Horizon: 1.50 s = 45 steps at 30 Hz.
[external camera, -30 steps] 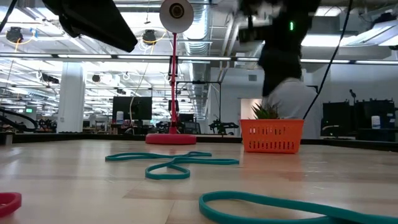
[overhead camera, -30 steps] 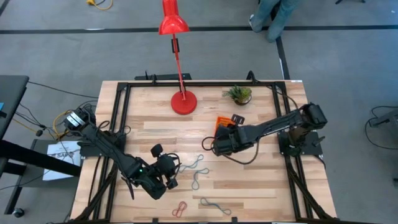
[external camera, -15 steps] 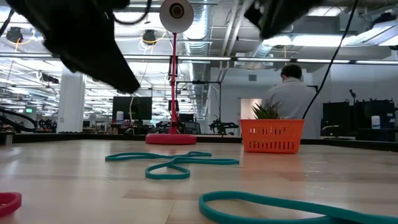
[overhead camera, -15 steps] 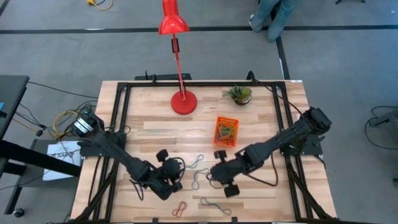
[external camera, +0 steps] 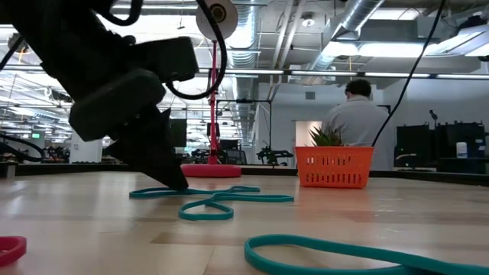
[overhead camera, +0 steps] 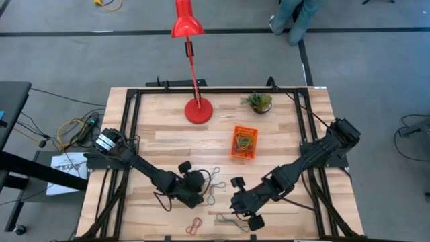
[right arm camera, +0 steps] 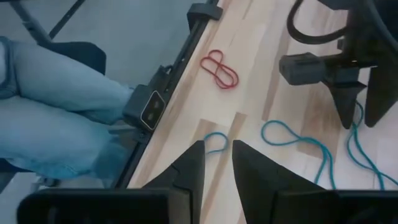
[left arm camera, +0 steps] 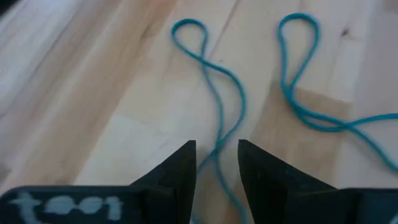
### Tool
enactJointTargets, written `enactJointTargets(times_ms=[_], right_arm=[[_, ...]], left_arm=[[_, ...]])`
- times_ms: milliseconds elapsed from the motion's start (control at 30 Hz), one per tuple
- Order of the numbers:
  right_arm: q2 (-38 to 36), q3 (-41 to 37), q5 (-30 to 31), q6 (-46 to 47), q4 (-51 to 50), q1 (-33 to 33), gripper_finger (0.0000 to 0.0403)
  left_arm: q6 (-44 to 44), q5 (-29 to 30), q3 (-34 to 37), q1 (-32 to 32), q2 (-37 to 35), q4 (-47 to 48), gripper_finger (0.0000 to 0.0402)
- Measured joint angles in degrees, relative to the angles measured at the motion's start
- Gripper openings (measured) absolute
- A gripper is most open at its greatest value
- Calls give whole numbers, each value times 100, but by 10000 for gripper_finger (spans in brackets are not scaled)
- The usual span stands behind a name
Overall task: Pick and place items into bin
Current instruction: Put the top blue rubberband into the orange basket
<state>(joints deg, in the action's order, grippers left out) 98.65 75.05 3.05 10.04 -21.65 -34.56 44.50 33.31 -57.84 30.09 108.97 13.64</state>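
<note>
Two teal bands (overhead camera: 213, 185) lie crossed flat on the wood in the middle of the table. My left gripper (left arm camera: 216, 163) is low over them, open, a finger on either side of one strand (left arm camera: 217, 118); I cannot tell whether they touch it. Another teal band (overhead camera: 232, 220) lies near the front edge. My right gripper (right arm camera: 216, 155) hangs open above its end loop (right arm camera: 215, 140). A red band (overhead camera: 195, 225) lies flat at the front. The orange bin (overhead camera: 244, 142) stands right of centre with bands inside.
A red lamp with a round base (overhead camera: 198, 111) and a small potted plant (overhead camera: 259, 101) stand at the far side. A black frame (overhead camera: 127, 134) runs around the table. A person's legs (right arm camera: 56, 118) are just beyond the near table edge. Another person (external camera: 353, 114) stands behind the bin.
My left gripper has sunk toward the crossed teal bands and gone a little toward the table's right. My right gripper has swung from over the bin toward the near edge and tipped, and now hangs over the front teal band. The bin is uncovered.
</note>
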Motion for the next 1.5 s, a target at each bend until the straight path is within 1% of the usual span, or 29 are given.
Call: enactJointTargets(times_ms=[67, 167, 267, 367, 433, 467, 533, 667, 733, 800, 900, 1000, 1067, 1167, 1233, 1267, 1367, 1433, 1500], right_arm=[[0, 0, 2, 1, -20, -19, 77], [0, 0, 1, 2, -34, -31, 77], [2, 0, 2, 1, -44, -18, 77], [2, 0, 4, 2, -39, -18, 77], [2, 0, 4, 26, -37, -18, 77], [2, 0, 4, 51, -38, -19, 77], [2, 0, 3, 129, -84, -20, 77], [-33, 0, 114, 346, -523, -20, 77], [-162, -2, 191, 345, -784, -20, 77], [-394, -2, 369, 348, -1125, -20, 77], [-797, 0, 883, 287, -1628, -20, 77], [-1326, 0, 1429, 153, -2206, -19, 77], [-1720, -72, 1609, 104, -2463, -18, 77], [-2343, -412, 1499, -110, -2483, -9, 77], [-2793, -816, 1378, -306, -2400, -6, 77], [-3014, -1057, 1360, -365, -2211, 19, 77], [-3722, -1957, 1335, -356, -1680, 161, 77], [-4164, -2603, 1332, -297, -1134, 293, 77], [-4580, -3279, 1244, -302, -473, 438, 77]], left_arm=[[-175, -23, 11, -32, 0, -14, 110], [-434, -442, 9, -132, -5, -69, 108], [-436, -743, 4, -239, -32, -73, 96], [-555, -972, -1, -367, -38, -87, 69], [-568, -1201, -3, -459, -50, -128, 42], [-567, -1252, -4, -493, -50, -150, 24], [-567, -1296, -4, -541, -55, -224, 8], [-743, -1300, -40, -625, -143, -336, 2], [-934, -1215, -175, -702, -321, -365, 1], [-1257, -1117, -380, -809, -550, -453, 0], [-1905, -1074, -686, -1048, -798, -391, 0], [-2709, -1075, -1109, -1395, -922, -416, 0], [-3228, -1210, -1427, -1668, -927, -448, 0], [-3772, -1553, -1755, -2125, -877, -466, 0], [-4048, -1702, -1848, -2451, -839, -618, 0], [-4150, -1818, -1855, -2607, -839, -688, 0], [-4277, -2423, -1887, -3070, -770, -1076, 0], [-4232, -2695, -1864, -3320, -711, -1080, 0], [-4220, -2993, -1888, -3509, -507, -1298, 0]])
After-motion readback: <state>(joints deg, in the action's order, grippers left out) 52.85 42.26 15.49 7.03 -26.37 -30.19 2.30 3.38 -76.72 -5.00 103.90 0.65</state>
